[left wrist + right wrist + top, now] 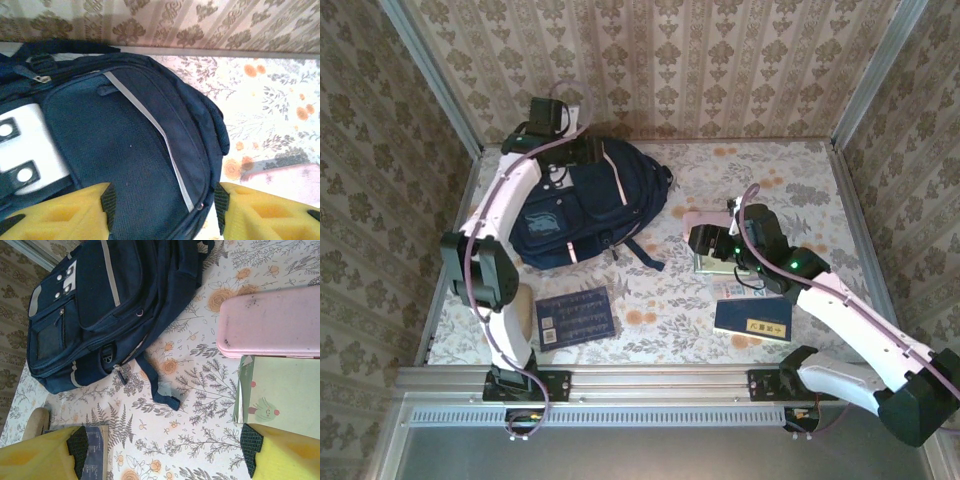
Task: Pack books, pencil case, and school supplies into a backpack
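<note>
Backpack (125, 140) sits under L gripper (162, 205), jaws spread w/ nothing held; R gripper (162, 452) also spread, empty, near green-and-white pad (285, 390).

Nothing is legible: the rows of print on the dark blue book (575, 317) and the yellow label (767, 325) on the navy book (738, 314) are too small to read

Tool (164, 204) w/ jaws apart over navy backpack (125, 140); pink pencil case (295, 177) at rt.
</note>
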